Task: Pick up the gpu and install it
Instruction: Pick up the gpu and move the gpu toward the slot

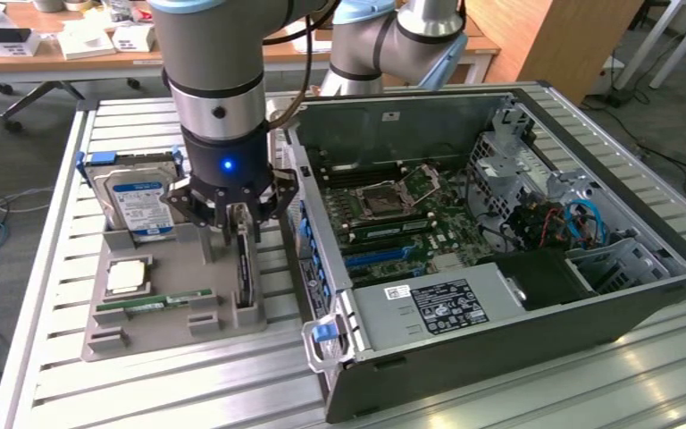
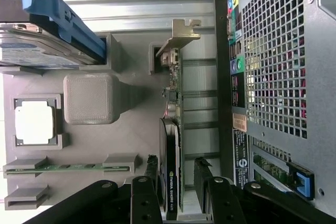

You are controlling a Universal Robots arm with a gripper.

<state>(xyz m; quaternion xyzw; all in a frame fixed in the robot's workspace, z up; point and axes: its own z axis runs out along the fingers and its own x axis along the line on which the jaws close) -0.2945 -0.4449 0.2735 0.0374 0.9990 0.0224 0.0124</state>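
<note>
hand (image 1: pixel 233 246) open, astride gpu (image 2: pixel 172 177); gpu on edge in gray holder (image 1: pixel 164 322); seemingly not touching

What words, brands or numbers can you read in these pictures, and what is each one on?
"NVIDIA QUADRO": on the black edge of the gpu; the characters after it are too small to read.
Blue label on the hard drive: too blurred to read.
Label on the power supply: too small to read.
The stickers on the computer case: too small to read.

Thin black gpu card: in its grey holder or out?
In: gpu stands on edge in the grey holder slot, gripper open around it.
</note>
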